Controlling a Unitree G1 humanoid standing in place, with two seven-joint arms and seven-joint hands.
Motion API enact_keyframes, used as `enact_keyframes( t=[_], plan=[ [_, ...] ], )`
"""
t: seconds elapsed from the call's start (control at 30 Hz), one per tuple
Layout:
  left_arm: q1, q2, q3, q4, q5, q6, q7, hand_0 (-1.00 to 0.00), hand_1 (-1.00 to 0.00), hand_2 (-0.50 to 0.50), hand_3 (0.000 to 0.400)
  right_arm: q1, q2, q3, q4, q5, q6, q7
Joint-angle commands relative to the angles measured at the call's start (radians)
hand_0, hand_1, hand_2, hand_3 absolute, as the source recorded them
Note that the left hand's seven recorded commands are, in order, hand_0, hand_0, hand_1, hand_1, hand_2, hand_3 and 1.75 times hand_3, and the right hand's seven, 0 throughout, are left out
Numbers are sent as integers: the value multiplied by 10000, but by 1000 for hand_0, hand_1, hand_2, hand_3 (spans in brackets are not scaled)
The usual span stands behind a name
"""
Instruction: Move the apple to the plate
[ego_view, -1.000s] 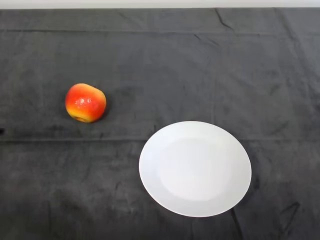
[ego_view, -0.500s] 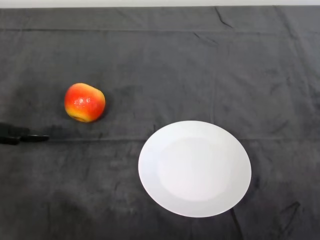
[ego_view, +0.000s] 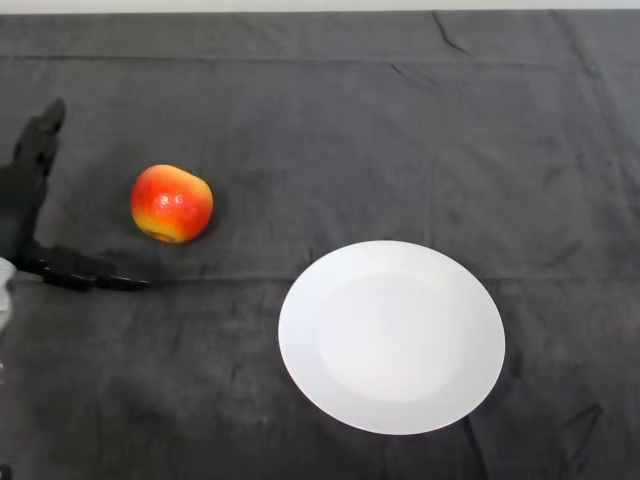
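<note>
My robot hand sits at the left edge of the frame, fingers spread apart, holding nothing. The apple lies just right of it on the desk, well apart from the plate at lower centre. A clumsy approach could nudge the apple rolling away.

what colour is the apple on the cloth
The apple is red, fading to yellow-orange low on its side, seen in the head view.
</note>
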Motion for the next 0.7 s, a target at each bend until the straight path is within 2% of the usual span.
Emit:
enact_keyframes(
  t=[0.03, 0.37, 0.7],
  plan=[
    [-643, 17, -336, 80, 236, 146, 97, 0, 0, 0, 0, -115, -245, -102, -15, 117, 17, 30],
    [-907, -75, -667, 434, 560, 663, -118, 0, 0, 0, 0, -116, -247, -103, -12, 119, 19, 30],
    [-1287, -358, -1061, 710, 950, 1666, -126, 0, 0, 0, 0, -119, -250, -103, -6, 120, 20, 31]
  ],
)
